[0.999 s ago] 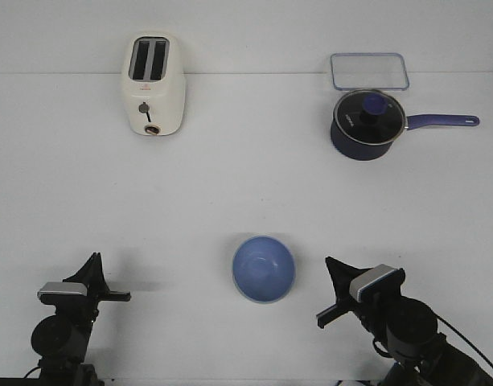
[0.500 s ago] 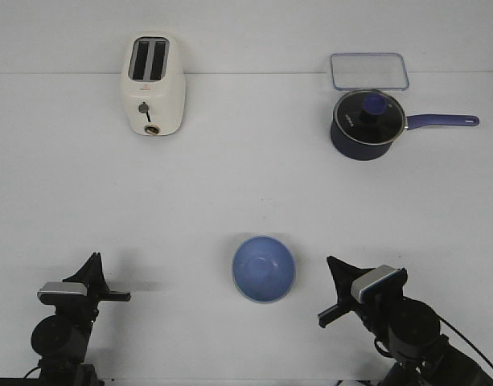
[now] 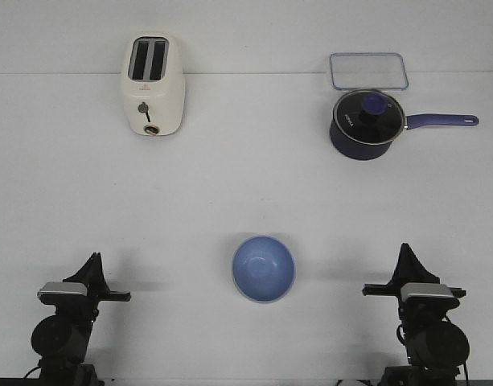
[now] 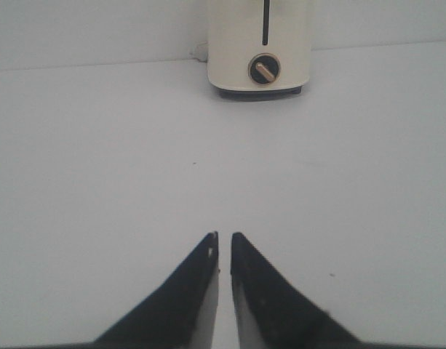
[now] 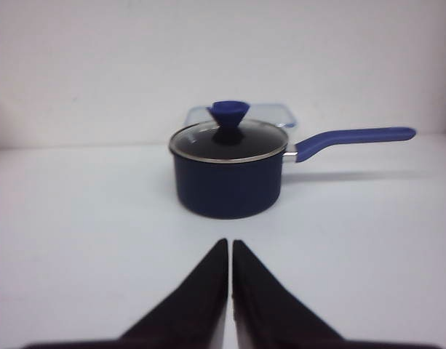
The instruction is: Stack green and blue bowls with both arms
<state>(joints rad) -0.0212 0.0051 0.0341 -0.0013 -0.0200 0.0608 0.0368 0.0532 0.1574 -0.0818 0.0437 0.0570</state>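
Note:
The periwinkle blue bowl [image 3: 264, 268] stands upright on the white table at front centre, and its inside looks empty. No green bowl shows in any view. My left gripper [image 3: 93, 259] is at the front left, well to the left of the bowl, pointing straight ahead; it is shut and empty, as the left wrist view [image 4: 223, 236] shows. My right gripper [image 3: 407, 249] is at the front right, well to the right of the bowl, pointing straight ahead; it is shut and empty in the right wrist view [image 5: 230, 242].
A cream toaster [image 3: 153, 84] stands at the back left, straight ahead of the left gripper [image 4: 259, 47]. A dark navy saucepan [image 3: 365, 125] with a glass lid stands at the back right [image 5: 228, 174], with a clear container [image 3: 369, 71] behind it.
My right arm has swung from angling in towards the bowl to pointing straight ahead, further to the right. The left arm and the bowl have not moved.

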